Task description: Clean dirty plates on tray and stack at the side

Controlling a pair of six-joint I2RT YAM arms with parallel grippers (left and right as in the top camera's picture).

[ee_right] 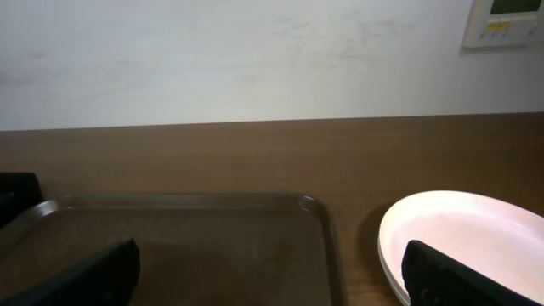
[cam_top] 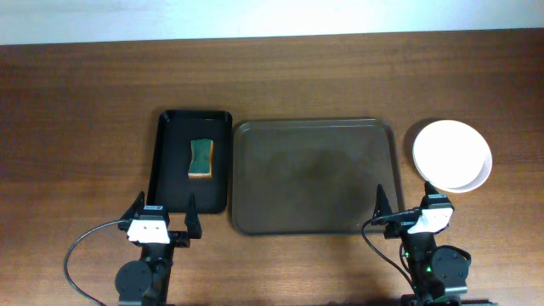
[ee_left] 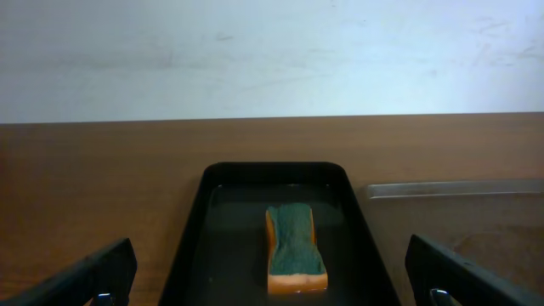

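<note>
Left pincer [cam_top: 166,204] spread | right pincer [cam_top: 406,197] spread | plates [cam_top: 452,155] stacked just right of tray [cam_top: 314,174] | sponge [cam_top: 201,159] in black tray [cam_top: 174,174]

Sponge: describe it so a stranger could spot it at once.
Find the large brown tray mid-table; a narrow black tray sits just left of it. The sponge lies inside that black tray. It is a small block, green on top, orange below, the only colourful thing there.
</note>
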